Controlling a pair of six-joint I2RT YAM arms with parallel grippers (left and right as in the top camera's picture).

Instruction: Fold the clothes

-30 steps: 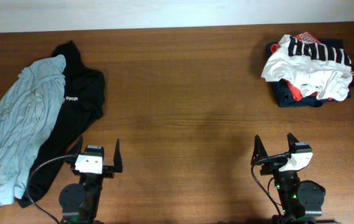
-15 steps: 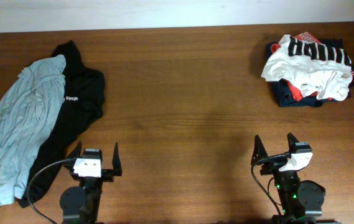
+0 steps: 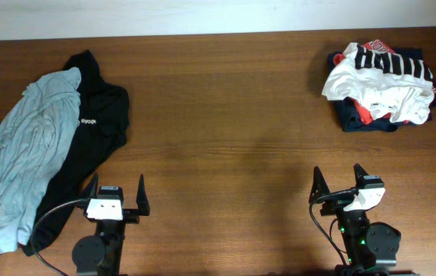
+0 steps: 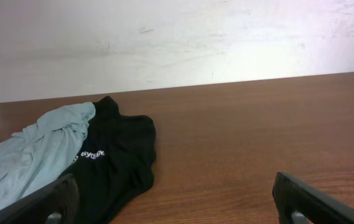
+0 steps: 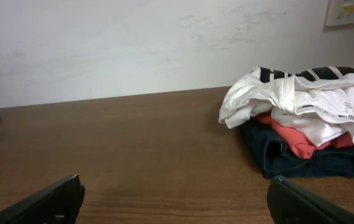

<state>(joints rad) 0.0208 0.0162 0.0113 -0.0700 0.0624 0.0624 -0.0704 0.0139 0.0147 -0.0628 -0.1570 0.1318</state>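
Observation:
The clothes lie in two heaps. At the left, a pale grey-blue shirt (image 3: 26, 146) (image 4: 33, 152) sprawls over a black shirt (image 3: 99, 126) (image 4: 117, 162) with a small white logo. At the back right, a white T-shirt with black print (image 3: 378, 77) (image 5: 301, 102) is crumpled on red and navy garments (image 5: 307, 155). My left gripper (image 3: 116, 188) (image 4: 177, 205) stands open by the black shirt's hem, holding nothing. My right gripper (image 3: 338, 180) (image 5: 175, 202) is open over bare wood, well short of the right pile.
The brown wooden table (image 3: 225, 138) runs back to a white wall (image 4: 177, 43). The black shirt's lower edge lies just left of my left arm. A small plate hangs on the wall at the upper right (image 5: 351, 11).
My left arm has drawn back a little toward the front edge and slightly left. The right arm and the clothes have not moved.

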